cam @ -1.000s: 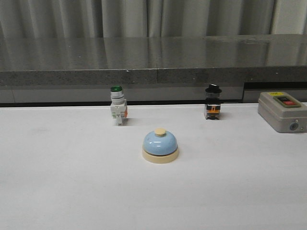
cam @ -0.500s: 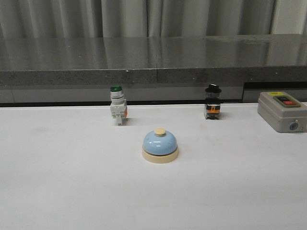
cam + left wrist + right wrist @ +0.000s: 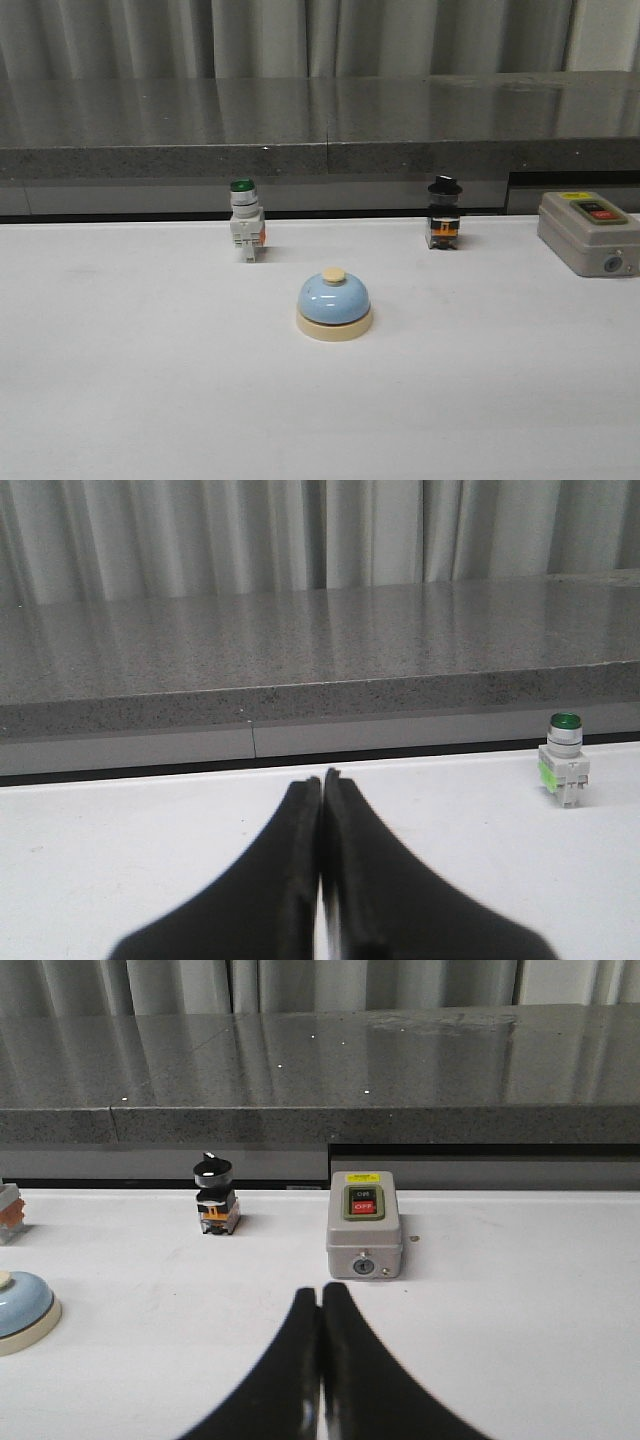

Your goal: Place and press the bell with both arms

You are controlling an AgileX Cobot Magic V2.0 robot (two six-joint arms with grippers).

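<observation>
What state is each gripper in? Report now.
Left gripper: closed, fingers pressed together, holding nothing.
Right gripper: closed, holding nothing; the bell sits untouched.

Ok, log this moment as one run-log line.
bell: untouched, mid-table | left gripper: shut, empty | right gripper: shut, empty

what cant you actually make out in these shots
- Both arms: outside the front view; only the shut left gripper and right gripper show, each in its own wrist view.
- Bell: cut off by the right wrist view's edge; absent from the left wrist view.
- Grey box: label text too small to read for certain.
- Black-capped switch: markings too small in the front view.
</observation>
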